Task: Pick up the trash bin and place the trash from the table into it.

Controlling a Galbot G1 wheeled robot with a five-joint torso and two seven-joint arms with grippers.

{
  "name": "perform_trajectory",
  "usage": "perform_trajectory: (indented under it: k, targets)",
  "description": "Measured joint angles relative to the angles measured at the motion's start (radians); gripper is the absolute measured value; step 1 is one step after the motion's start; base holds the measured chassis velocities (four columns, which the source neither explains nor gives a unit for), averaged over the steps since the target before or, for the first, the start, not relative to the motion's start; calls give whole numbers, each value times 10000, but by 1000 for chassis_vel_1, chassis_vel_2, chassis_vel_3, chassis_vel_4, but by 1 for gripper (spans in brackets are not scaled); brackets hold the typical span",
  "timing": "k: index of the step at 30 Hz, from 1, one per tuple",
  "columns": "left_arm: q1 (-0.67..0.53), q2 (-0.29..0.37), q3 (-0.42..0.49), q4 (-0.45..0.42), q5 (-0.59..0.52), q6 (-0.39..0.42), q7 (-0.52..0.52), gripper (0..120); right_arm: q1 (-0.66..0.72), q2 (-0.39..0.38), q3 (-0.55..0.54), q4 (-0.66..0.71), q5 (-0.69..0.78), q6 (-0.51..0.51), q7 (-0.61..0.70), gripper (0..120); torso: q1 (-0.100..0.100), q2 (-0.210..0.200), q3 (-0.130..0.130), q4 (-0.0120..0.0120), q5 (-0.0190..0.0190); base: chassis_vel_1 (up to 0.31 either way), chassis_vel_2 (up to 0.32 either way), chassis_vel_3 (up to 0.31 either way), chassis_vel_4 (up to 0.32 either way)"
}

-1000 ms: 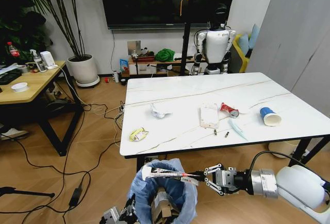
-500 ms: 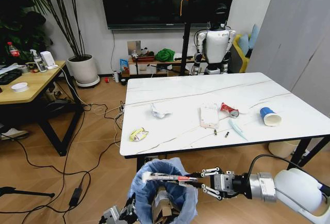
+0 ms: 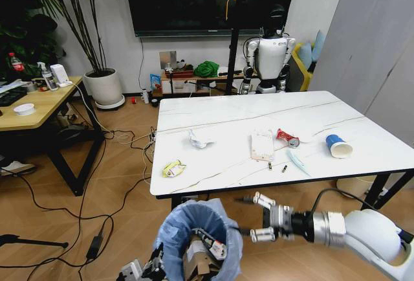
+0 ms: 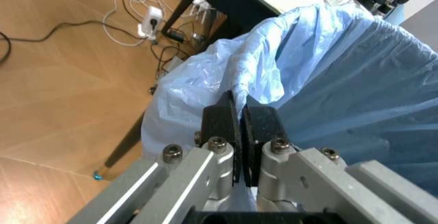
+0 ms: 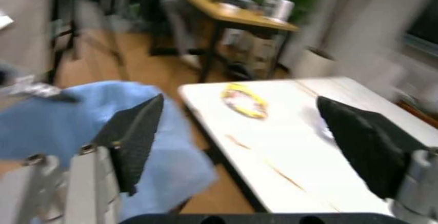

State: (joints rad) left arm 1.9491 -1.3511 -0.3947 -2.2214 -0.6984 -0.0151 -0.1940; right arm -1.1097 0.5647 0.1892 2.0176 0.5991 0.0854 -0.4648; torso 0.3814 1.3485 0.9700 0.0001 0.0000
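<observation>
Trash bin (image 3: pixel 197 236): light blue liner, held off the floor just in front of the table's (image 3: pixel 213 122) near edge; cardboard and a wrapper lie inside. No writing legible on any item.

Left gripper (image 4: pixel 241 126): fingers pressed together, pinching the liner at the bin's rim.

Right gripper (image 3: pixel 257 216): beside the bin's rim, fingers spread wide, empty.

On the table beyond the bin: yellow wrapper (image 3: pixel 173 168), crumpled white paper (image 3: pixel 200 140), clear plastic pack (image 3: pixel 262 145), crushed red can (image 3: pixel 287 137), blue-and-white paper cup (image 3: pixel 338 146).
</observation>
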Motion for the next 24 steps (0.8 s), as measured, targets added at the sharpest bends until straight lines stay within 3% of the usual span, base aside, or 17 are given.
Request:
perform_trajectory:
  k: [5,13,16,24]
  targets:
    - [28,137,-145,-91,-181,93,-70,0,912,797,-702,-913,864,-700,1822,100,0,0,0,-4,-7,0,0,0,0]
    - [232,-157,-276,-140,-10,89,-47,0,2661,1934,-2418,-1839,1318,-1272,3178,100,1,-3,1,1,-2,0,0,0,0]
    - [470,-345,-405,-214,164,39,14,0,3922,2718,-3605,-2395,1562,-1450,4001,100,1,-2,1,2,-4,0,0,0,0]
    - [819,-576,-660,-422,401,-43,98,0,4976,3460,-4798,-3191,1895,-1733,4347,100,1,-2,1,0,-2,0,0,0,0]
